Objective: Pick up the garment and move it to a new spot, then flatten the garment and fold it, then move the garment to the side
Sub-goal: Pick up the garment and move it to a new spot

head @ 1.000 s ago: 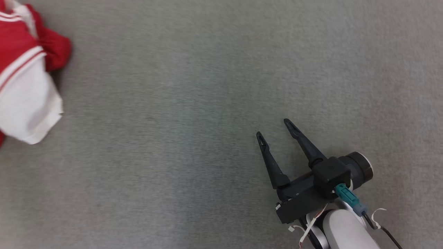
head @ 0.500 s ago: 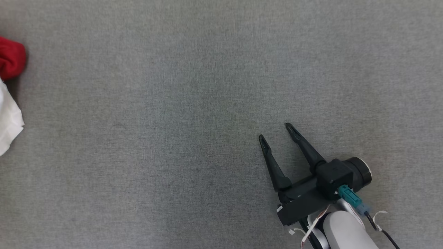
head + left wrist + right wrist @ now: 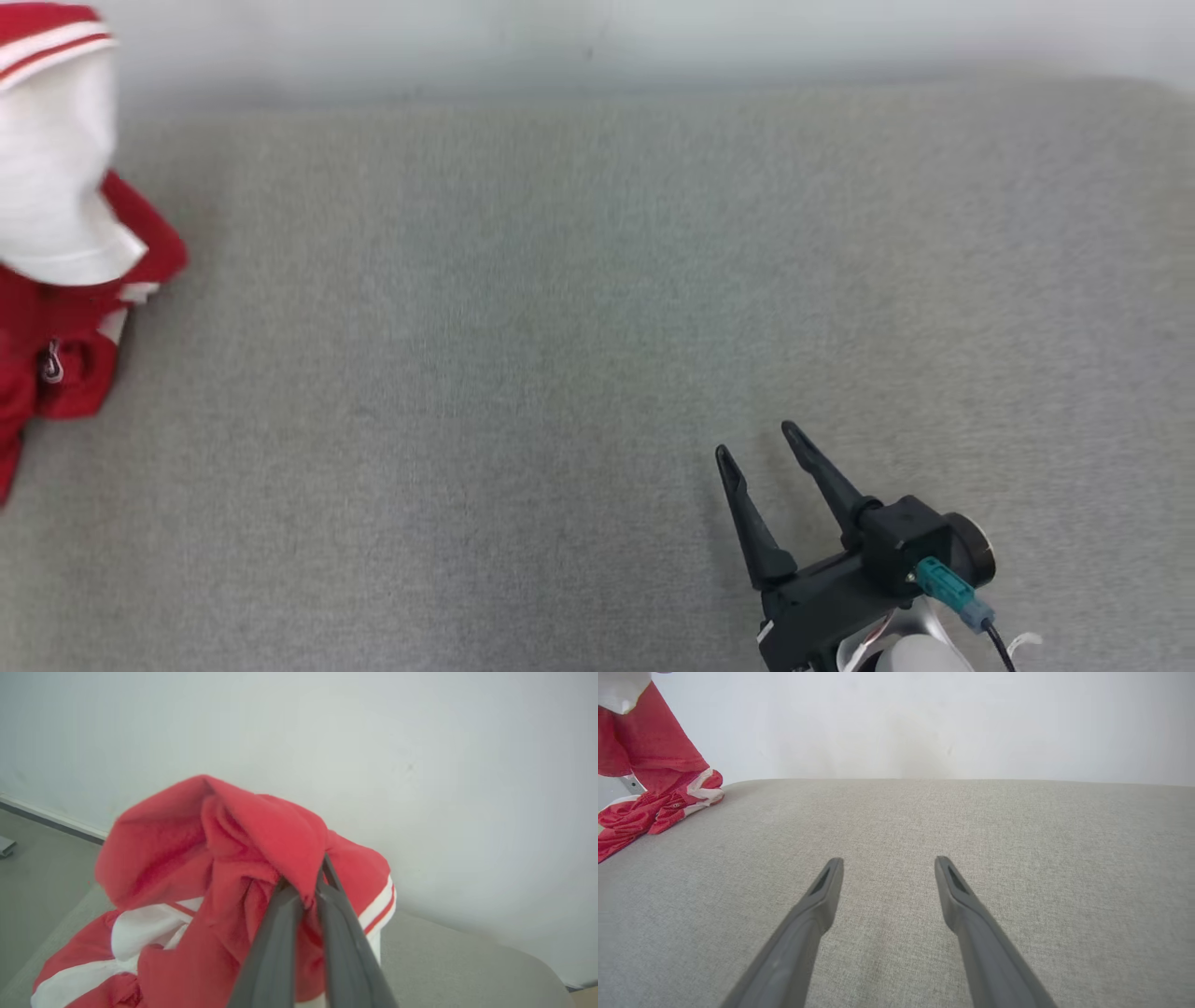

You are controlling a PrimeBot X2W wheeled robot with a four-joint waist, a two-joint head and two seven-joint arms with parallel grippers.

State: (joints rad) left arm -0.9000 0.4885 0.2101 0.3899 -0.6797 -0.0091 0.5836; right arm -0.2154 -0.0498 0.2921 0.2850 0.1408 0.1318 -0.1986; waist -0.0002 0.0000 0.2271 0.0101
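The garment [image 3: 65, 233] is red and white with striped trim, bunched at the far left of the grey surface, its upper part lifted. In the left wrist view my left gripper [image 3: 303, 886] is shut on a red fold of the garment [image 3: 261, 840], which drapes over the fingertips while the lower cloth rests on the surface. My right gripper [image 3: 758, 439] stands open at the lower right, far from the garment, nothing between its fingers. In the right wrist view the right gripper [image 3: 887, 863] points over bare fabric, with the garment [image 3: 649, 765] hanging at the upper left.
The grey cloth-covered surface [image 3: 560, 327] ends at a pale wall [image 3: 653, 37] along its far edge. In the left wrist view, floor and a baseboard [image 3: 46, 821] lie beyond the surface's left end.
The head camera has tilted up, so the wall and far edge came into view. The garment's white part now stands higher at the left. The right gripper stays open.
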